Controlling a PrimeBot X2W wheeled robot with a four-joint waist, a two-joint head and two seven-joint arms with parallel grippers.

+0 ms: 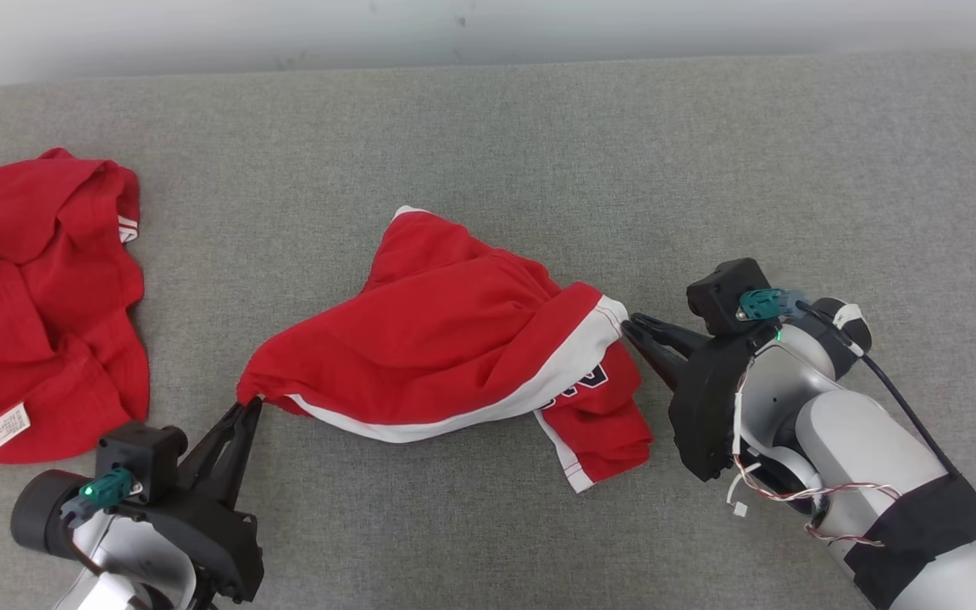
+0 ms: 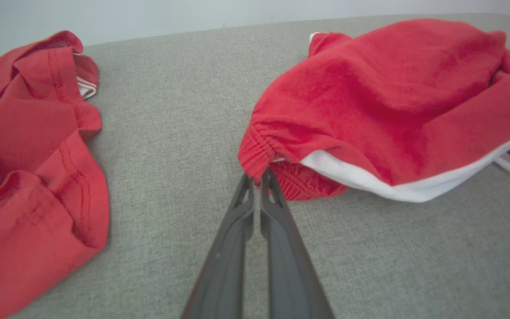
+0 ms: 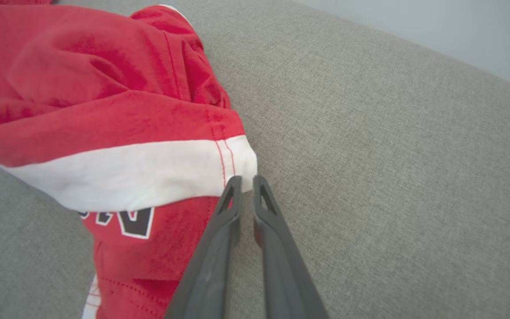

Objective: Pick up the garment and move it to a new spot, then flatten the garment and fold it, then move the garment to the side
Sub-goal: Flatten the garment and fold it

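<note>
The garment [image 1: 446, 339], red shorts with a white side stripe and dark lettering, lies bunched in the middle of the grey cushion. My left gripper [image 1: 249, 405] is shut on its gathered red corner at the lower left; in the left wrist view that gripper [image 2: 257, 175] has its tips pinching the ribbed edge of the garment [image 2: 383, 102]. At the garment's right end my right gripper [image 1: 629, 325] meets the white hem corner. In the right wrist view the right gripper [image 3: 246, 180] has its fingers almost together, with the white corner of the garment [image 3: 148, 168] caught between the tips.
A second red garment [image 1: 30, 296] with a white label lies crumpled at the far left, also seen as a red heap [image 2: 29, 146] in the left wrist view. The grey cushion [image 1: 539, 144] ends at a pale wall behind. Bare fabric stretches behind and to the right.
</note>
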